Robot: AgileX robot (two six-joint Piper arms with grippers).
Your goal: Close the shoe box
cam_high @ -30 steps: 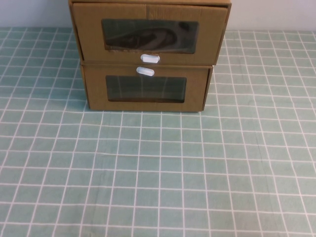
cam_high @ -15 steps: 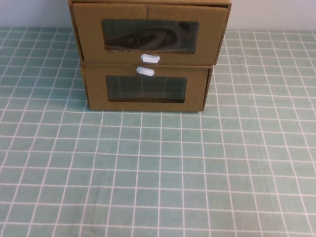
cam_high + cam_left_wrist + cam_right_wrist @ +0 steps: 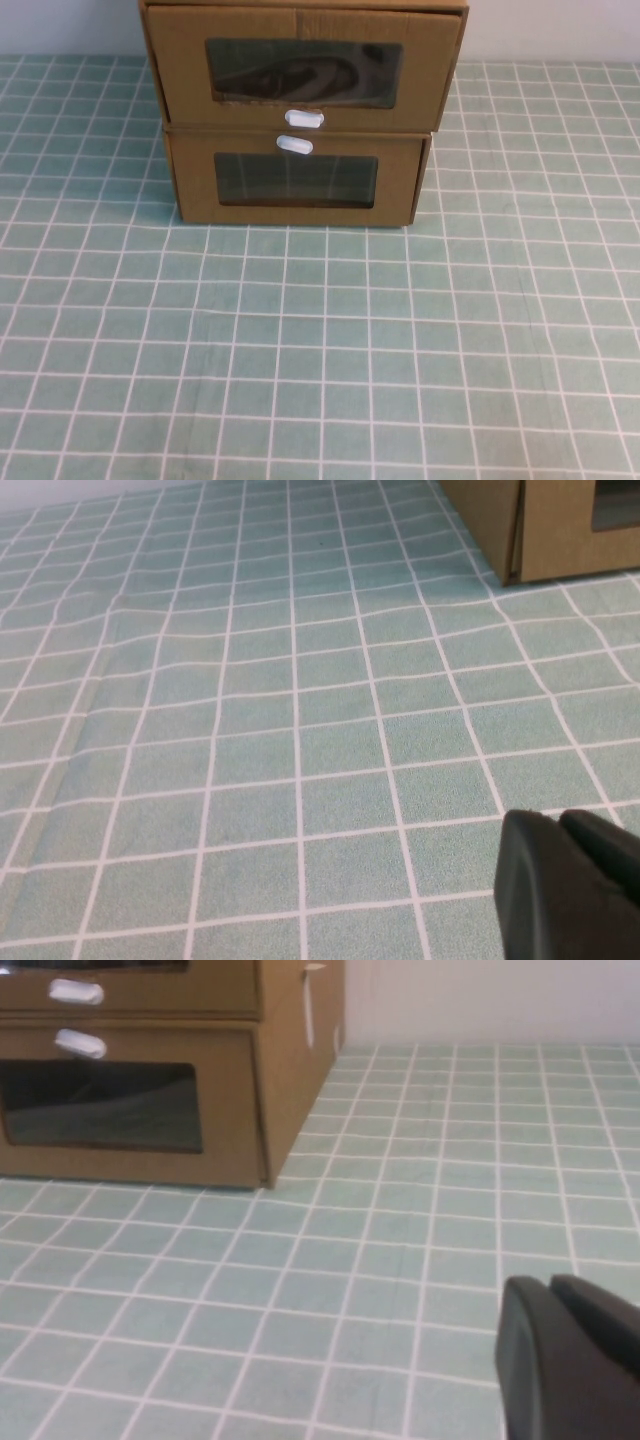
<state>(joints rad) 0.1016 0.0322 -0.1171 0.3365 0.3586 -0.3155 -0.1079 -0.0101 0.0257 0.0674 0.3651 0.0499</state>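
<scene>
A green cloth (image 3: 320, 350) with a white grid covers the table, with a pale wall behind it. From the high view we see two brown cardboard boxes stacked at the far edge. The upper one is the shoe box (image 3: 300, 65), with a clear window and a small white pull tab (image 3: 304, 118) just below it; its front panel juts forward over the lower box. The lower box (image 3: 297, 180) is slightly narrower, and its white tab (image 3: 294, 145) sits above its window. Neither arm shows in this view.

In the left wrist view we see the left gripper (image 3: 570, 885) as a dark shape at the frame's edge, over bare cloth. Its fingers appear pressed together, with only a thin seam between them. A corner of the lower box (image 3: 520, 525) lies well beyond the fingertips, off to their right.

In the right wrist view we see the right gripper (image 3: 570, 1360) likewise above open cloth, its fingers seemingly closed against each other and holding nothing. The stacked boxes stand well ahead of the fingertips and to their left, with the shoe box (image 3: 150, 985) on top.
</scene>
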